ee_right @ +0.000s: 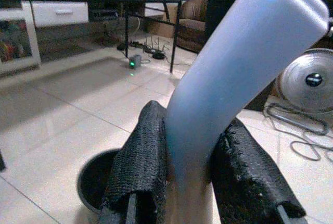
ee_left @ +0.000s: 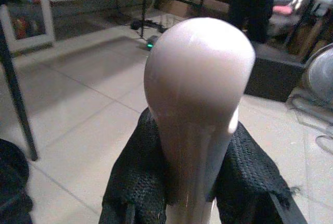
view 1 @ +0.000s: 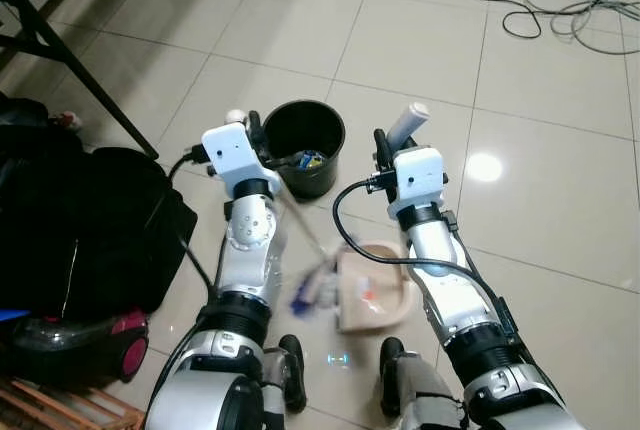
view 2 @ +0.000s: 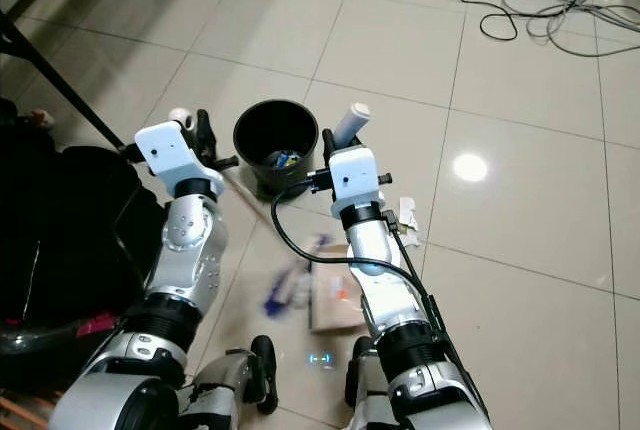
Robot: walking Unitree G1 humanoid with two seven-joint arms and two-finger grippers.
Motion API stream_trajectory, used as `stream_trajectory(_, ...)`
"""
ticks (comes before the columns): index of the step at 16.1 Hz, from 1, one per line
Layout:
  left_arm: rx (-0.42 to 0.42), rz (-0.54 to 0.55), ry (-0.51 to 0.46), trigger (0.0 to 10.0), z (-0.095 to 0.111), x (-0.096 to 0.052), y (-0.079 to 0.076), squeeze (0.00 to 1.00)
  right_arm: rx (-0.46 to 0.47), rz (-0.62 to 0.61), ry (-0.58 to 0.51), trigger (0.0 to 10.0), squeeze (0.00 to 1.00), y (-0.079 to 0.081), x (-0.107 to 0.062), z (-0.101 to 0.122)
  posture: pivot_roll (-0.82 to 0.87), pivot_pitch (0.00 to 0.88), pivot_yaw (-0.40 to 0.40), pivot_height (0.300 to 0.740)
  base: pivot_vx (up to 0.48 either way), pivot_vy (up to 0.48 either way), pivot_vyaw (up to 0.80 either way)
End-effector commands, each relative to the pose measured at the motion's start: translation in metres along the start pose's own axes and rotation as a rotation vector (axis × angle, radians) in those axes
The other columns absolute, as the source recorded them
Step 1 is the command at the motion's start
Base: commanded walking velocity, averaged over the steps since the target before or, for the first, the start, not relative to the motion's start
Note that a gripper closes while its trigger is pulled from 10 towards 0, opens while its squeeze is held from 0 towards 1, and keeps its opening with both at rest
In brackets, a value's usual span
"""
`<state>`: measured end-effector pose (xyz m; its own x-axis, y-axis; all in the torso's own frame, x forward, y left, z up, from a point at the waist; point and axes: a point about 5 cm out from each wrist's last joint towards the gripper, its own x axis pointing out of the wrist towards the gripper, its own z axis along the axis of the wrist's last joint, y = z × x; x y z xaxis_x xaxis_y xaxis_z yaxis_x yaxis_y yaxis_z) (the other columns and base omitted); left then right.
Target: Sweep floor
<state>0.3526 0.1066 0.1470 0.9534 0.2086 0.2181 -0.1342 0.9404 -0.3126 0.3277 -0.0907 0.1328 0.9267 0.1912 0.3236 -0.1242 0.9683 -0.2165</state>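
Observation:
My left gripper [view 1: 250,126] is shut on the broom handle [ee_left: 197,88], whose rounded pinkish-white end sticks out past the fingers [ee_left: 135,182]. The thin stick runs down to the blurred blue-white bristles [view 1: 313,288] on the tiles. The bristles touch the left edge of the beige dustpan [view 1: 373,292], which lies on the floor between my arms. The pan's pale upright handle [view 1: 408,122] is held by my right gripper [view 1: 384,148], shut on it between both pads [ee_right: 140,166]. Just ahead stands a black bin [view 1: 305,145] with bits of rubbish inside.
A black bag [view 1: 80,220] and a red-and-black appliance [view 1: 95,342] lie at my left. A black table leg [view 1: 80,70] slants behind them. White paper scraps [view 2: 408,215] lie right of my right arm. Cables [view 1: 560,0] sprawl at the far right.

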Motion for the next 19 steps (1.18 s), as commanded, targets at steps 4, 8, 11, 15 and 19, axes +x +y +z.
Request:
stream_trajectory(4, -0.299, 0.056, -0.002, 10.0, 0.017, -0.001, -0.015, 0.0, 0.015, -0.106, 0.027, 10.0, 0.0, -0.018, 0.003, -0.007, 0.07, 0.277, 0.055, 0.74, 0.0, 0.0, 0.0)
stream_trajectory(8, -0.362, 0.01, -0.028, 10.0, 0.043, 0.005, -0.012, 0.0, 0.02, -0.149, 0.055, 10.0, 0.0, -0.028, 0.002, -0.014, 0.08, 0.251, 0.051, 0.74, 0.0, 0.0, 0.0)
stream_trajectory(11, -0.299, -0.071, -0.06, 10.0, 0.057, 0.006, -0.005, 0.0, 0.038, -0.159, 0.051, 10.0, 0.0, -0.03, 0.003, -0.013, 0.08, 0.229, 0.047, 0.74, 0.0, 0.0, 0.0)
stream_trajectory(15, -0.128, -0.197, -0.224, 10.0, 0.111, 0.026, 0.007, 0.0, 0.102, -0.208, 0.014, 10.0, 0.0, -0.045, 0.003, -0.01, 0.09, 0.172, 0.041, 0.74, 0.0, 0.0, 0.0)
stream_trajectory(19, -0.11, -0.32, -0.39, 10.0, 0.174, 0.033, 0.006, 0.0, 0.141, -0.291, 0.045, 10.0, 0.0, -0.061, -0.009, -0.022, 0.12, 0.124, 0.023, 0.74, 0.0, 0.0, 0.0)
